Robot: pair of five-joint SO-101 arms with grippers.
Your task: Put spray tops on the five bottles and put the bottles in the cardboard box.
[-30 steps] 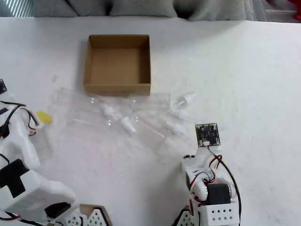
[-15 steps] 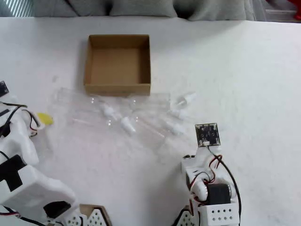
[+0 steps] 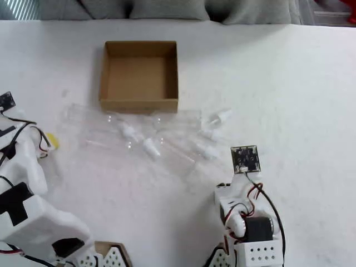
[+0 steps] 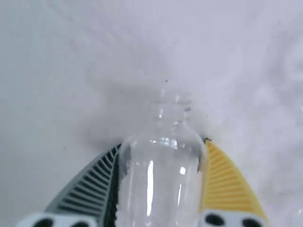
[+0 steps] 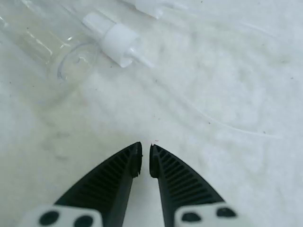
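Left hand grips a clear bottle just below its shoulder, neck uncapped, over the counter. Probably light, slick, thin-walled: hold the body gently. Right hand nearly closed, empty, near a spray top.

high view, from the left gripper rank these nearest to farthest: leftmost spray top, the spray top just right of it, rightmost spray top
From the left gripper, shut on a bottle:
1. Leftmost spray top, below the cardboard box's middle.
2. Next spray top, slightly right and nearer the arms.
3. Rightmost spray top, beyond the box's right corner.
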